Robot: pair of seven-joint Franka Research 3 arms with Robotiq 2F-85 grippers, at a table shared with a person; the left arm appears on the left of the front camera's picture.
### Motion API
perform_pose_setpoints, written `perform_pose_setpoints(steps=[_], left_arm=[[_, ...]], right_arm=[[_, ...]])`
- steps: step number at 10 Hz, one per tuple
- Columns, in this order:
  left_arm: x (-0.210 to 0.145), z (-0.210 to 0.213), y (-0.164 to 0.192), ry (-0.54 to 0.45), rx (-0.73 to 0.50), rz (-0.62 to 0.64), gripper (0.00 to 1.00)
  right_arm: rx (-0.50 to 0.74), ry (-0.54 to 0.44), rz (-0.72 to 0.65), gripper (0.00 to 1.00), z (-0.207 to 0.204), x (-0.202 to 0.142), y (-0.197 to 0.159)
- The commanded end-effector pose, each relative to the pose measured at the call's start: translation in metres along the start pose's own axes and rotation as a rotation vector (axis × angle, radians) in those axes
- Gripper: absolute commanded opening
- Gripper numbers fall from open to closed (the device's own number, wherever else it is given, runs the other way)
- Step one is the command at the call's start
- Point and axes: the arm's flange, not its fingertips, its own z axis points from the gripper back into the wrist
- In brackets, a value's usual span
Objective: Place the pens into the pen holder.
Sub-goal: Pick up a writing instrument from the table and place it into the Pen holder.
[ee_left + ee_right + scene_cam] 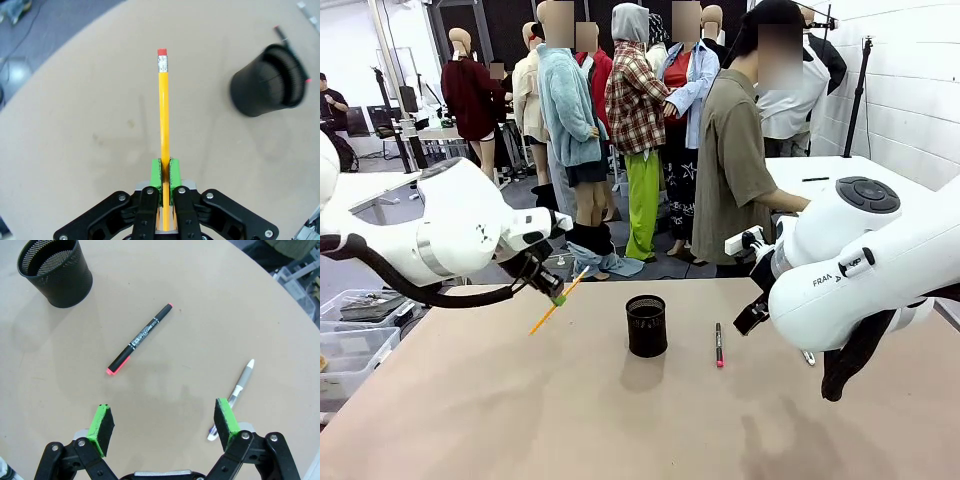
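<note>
**Sam:** What are the left fingers (pixel 155 172) doing?

**Mia:** They are squeezing a yellow pencil (pixel 163 110) tight between the green pads. The pencil is hanging tilted in the air over the left part of the table (pixel 470 420). Its red eraser end is sticking out far past the fingers.

**Sam:** Where is the pen holder (pixel 646 325) sitting?

**Mia:** The black mesh cup is standing up straight in the middle of the table. It is sitting to the right of the pencil, with a gap between them. I am not seeing any pen inside it.

**Sam:** What is lying next to it?

**Mia:** A black pen with a red tip (pixel 718 344) is lying flat just to the right of the cup, not touching it. A silver and white pen (pixel 239 390) is lying farther right.

**Sam:** And the right fingers (pixel 101 425)?

**Mia:** They are spreading wide apart and holding nothing. They are hanging above the table, with the silver and white pen lying close by one pad.

**Sam:** Is anyone standing there?

**Mia:** A person (pixel 735 170) in a brown shirt is standing at the far side of the table.
</note>
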Motion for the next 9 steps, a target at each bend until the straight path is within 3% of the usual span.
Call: perform_pose_setpoints(steps=[1, 3, 6, 7, 9], left_arm=[[-0.019, 0.011, -0.004, -0.121, -0.148, -0.111, 0.0], [-0.01, 0.021, -0.019, -0.278, -0.234, -0.21, 0.0], [0.02, 0.021, -0.031, -0.472, -0.393, -0.257, 0.0], [0.028, 0.014, -0.038, -0.464, -0.374, -0.257, 0.0], [0.03, 0.04, -0.044, -0.422, -0.302, -0.248, 0.0]], right_arm=[[0.001, 0.0, 0.0, 1.0, 0.0, 0.0, 0.0], [0.001, 0.0, 0.0, 1.0, 0.0, 0.0, 0.0], [0.001, 0.0, 0.0, 1.0, 0.0, 0.0, 0.0], [0.001, 0.0, 0.0, 1.0, 0.0, 0.0, 0.0], [0.001, 0.0, 0.0, 1.0, 0.0, 0.0, 0.0]])
